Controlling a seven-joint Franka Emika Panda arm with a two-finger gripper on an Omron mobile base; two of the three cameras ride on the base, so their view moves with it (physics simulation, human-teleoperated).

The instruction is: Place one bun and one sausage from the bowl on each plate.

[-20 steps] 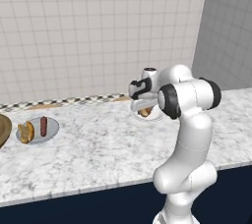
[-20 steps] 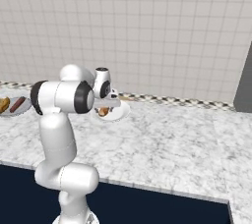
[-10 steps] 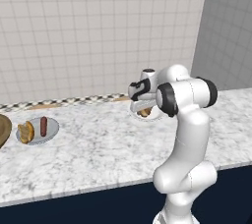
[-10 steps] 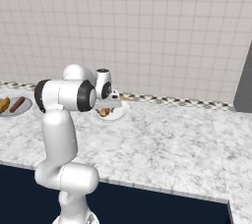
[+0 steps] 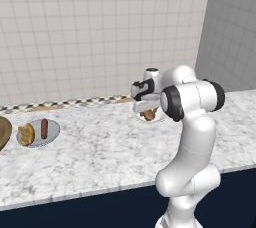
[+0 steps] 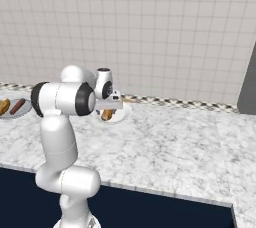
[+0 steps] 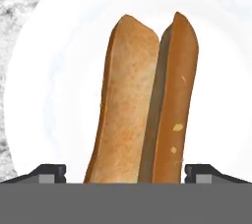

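Observation:
My gripper (image 7: 126, 171) hangs open just above the white plate (image 7: 64, 70). The two halves of a golden-tan bun (image 7: 129, 105) lie side by side on that plate, between the wide-apart fingertips (image 7: 47, 171), which touch neither. From the base, the gripper (image 5: 145, 107) (image 6: 111, 106) hovers over the white plate (image 5: 161, 117) (image 6: 120, 117) near the back wall. To the far left, the grey plate (image 5: 52, 134) (image 6: 15, 114) carries another bun (image 5: 26, 134) (image 6: 4, 106) and a sausage (image 5: 44, 128) (image 6: 18, 106). The brown bowl (image 5: 4, 131) shows at the left edge.
The marble counter (image 5: 110, 152) runs along a tiled wall with a checkered strip at its foot. A dark grey wall panel (image 5: 235, 27) rises at the right end. The counter's front edge drops to a dark cabinet face.
The jaws have spread wider over the white plate. The arm has hardly moved, and both plates keep their contents.

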